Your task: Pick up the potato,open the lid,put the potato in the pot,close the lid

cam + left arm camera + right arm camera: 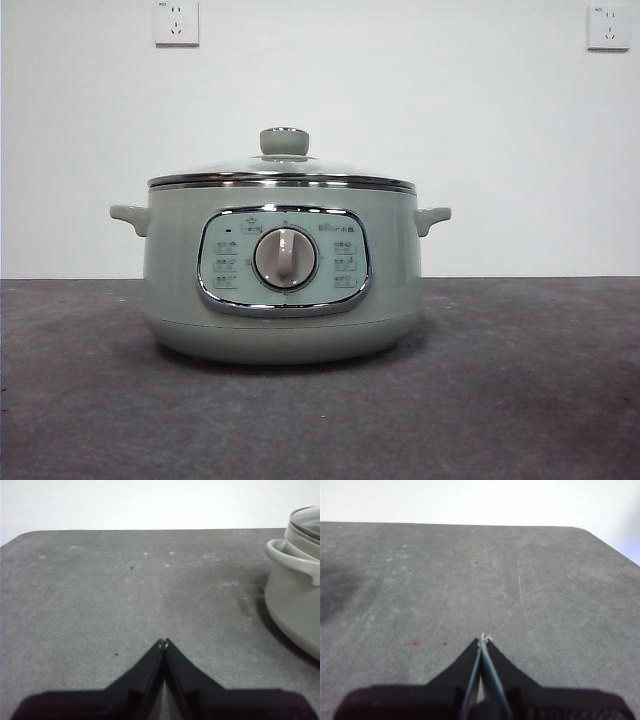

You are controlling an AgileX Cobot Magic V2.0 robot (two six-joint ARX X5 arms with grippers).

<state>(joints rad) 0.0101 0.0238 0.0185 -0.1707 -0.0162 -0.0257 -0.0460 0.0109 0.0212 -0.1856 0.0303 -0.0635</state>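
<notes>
The sage-green pot [280, 290] stands in the middle of the front view, its grey dial [285, 258] facing the camera. The glass lid [283, 172] sits closed on it, knob [284, 141] on top. The potato is out of view in every frame. My left gripper [163, 642] is shut and empty above bare table, with the pot [295, 600] and its side handle [292, 560] off to one side. My right gripper [483, 639] is shut and empty above bare table. Neither arm shows in the front view.
The dark grey table [520, 400] runs to a white wall with two sockets [176, 22] [608, 27]. The table's far edge and rounded corners show in the left wrist view [20, 535] and the right wrist view [600, 535].
</notes>
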